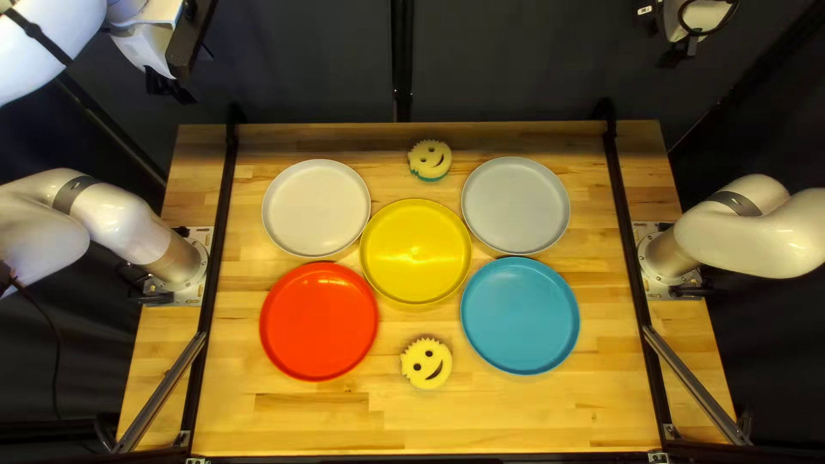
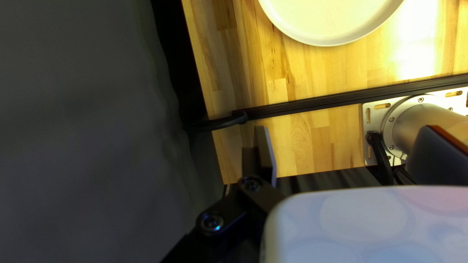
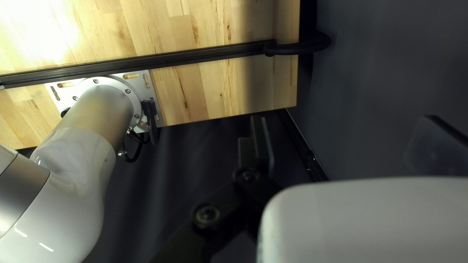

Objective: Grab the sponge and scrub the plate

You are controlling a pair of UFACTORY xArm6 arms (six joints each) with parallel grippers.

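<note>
1. The wooden table (image 1: 344,430) carried everything; my left arm (image 1: 120,215) was based at its left edge, my right arm (image 1: 756,228) at its right, presumably so both could reach the middle.
2. The red plate (image 1: 318,320) and blue plate (image 1: 520,315) lay towards the near corners, the white plate (image 1: 316,208) and grey plate (image 1: 516,204) towards the far ones. The yellow plate (image 1: 416,251) sat amid them, perhaps central to suit either arm; whether rims touched, I couldn't tell.
3. The left gripper (image 2: 348,129) had its fingers spread wide with nothing between them, raised off the work, likely to keep the plates clear.
4. The right gripper (image 3: 343,119) was likewise wide apart, holding and touching nothing.
5. The far sponge (image 1: 430,160) lay by the far edge's middle, the near sponge (image 1: 426,363) towards the near edge's middle, both smiling and probably set off the plates for easy grasping.
</note>
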